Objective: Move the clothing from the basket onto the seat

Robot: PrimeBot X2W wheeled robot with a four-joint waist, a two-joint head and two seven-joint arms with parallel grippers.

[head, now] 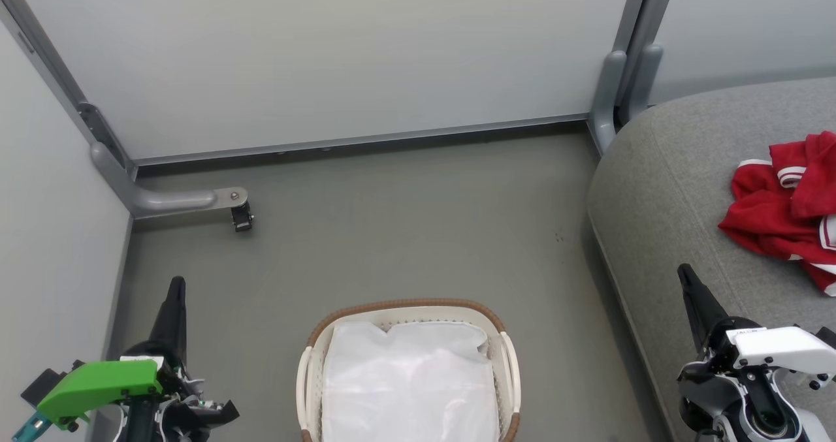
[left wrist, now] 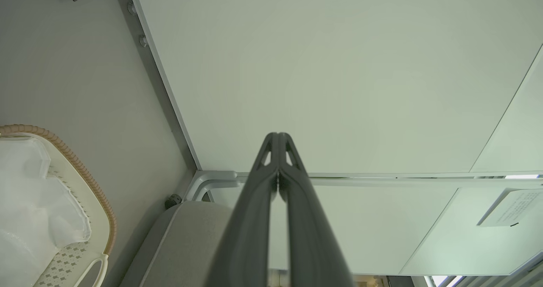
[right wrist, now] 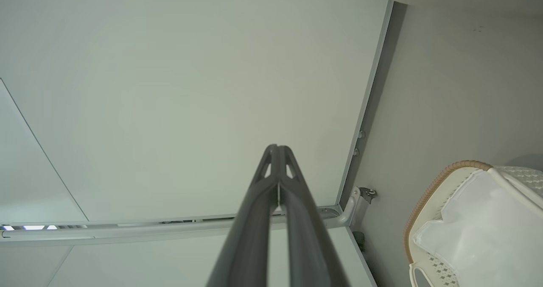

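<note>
Red clothing (head: 787,207) with white striped cuffs lies crumpled on the grey seat (head: 666,181) at the right of the head view. The white basket (head: 503,363) with its brown woven rim stands on the floor at bottom centre, and nothing but its white cloth liner (head: 408,380) lies in it. My left gripper (head: 176,285) points up at the lower left, shut and holding nothing. My right gripper (head: 684,273) is shut too, over the seat's front edge, below and left of the clothing. The wrist views show the left gripper (left wrist: 278,136) and right gripper (right wrist: 278,148) with tips pressed together.
Pale partition panels (head: 326,57) with grey metal frames wall in the grey floor (head: 405,226) at the back and left. A metal foot with a small black caster (head: 241,217) juts out at the left. A grey post (head: 610,96) stands by the seat's far corner.
</note>
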